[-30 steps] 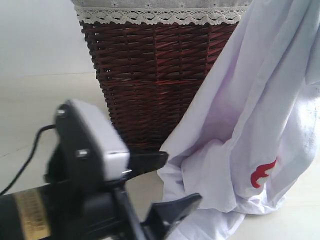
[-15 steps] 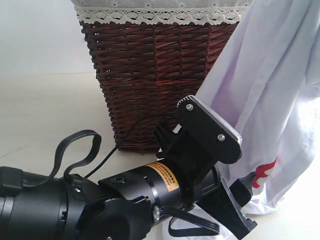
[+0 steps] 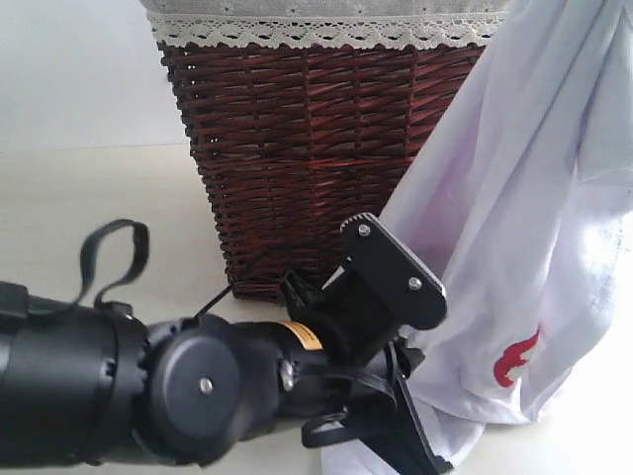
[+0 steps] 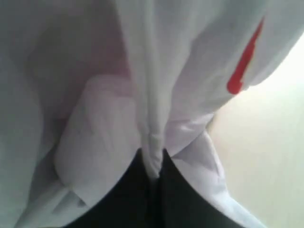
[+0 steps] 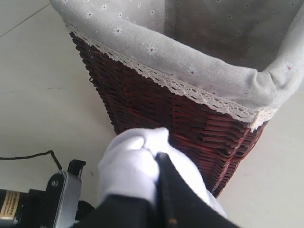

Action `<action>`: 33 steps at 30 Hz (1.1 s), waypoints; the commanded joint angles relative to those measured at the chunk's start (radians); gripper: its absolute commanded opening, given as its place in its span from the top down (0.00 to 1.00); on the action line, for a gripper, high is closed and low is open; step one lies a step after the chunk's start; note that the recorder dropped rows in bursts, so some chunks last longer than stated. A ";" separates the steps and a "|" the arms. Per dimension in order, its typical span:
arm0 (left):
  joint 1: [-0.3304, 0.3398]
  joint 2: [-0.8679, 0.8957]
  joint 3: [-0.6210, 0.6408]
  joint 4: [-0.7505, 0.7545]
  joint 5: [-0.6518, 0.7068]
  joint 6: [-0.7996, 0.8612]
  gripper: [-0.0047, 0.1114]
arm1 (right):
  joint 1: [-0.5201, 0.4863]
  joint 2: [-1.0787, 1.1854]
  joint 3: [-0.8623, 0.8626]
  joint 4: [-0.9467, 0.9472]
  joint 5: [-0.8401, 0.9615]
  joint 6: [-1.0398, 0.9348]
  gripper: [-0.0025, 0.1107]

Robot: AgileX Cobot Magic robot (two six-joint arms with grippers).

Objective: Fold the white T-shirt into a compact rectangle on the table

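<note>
The white T-shirt (image 3: 524,228) hangs in folds at the right, in front of the basket, with a piece of red lettering (image 3: 514,361) near its lower edge. My left gripper (image 3: 420,450) reaches in from the lower left and is shut on a fold at the shirt's bottom. The left wrist view shows that pinched fold (image 4: 153,142) between the jaws of the left gripper (image 4: 152,166), with a red stroke (image 4: 244,61) beside it. My right gripper (image 5: 159,159) is shut on a bunch of the white T-shirt (image 5: 130,161), held above the table (image 5: 38,95). It is outside the exterior view.
A dark brown wicker basket (image 3: 307,158) with a grey floral lace-trimmed liner (image 3: 316,25) stands on the table (image 3: 89,208) right behind the shirt. The left arm's black body (image 3: 119,396) and its cable loop (image 3: 109,257) fill the lower left foreground.
The left gripper stood open a second ago. It has since swung in to the shirt's lower edge and shut on a fold of it. The shirt still hangs from the right gripper.
</note>
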 commanded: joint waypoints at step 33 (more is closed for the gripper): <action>0.531 -1.140 0.034 -0.793 -0.208 0.934 0.96 | 0.000 -0.177 -0.003 0.376 0.135 -0.211 0.98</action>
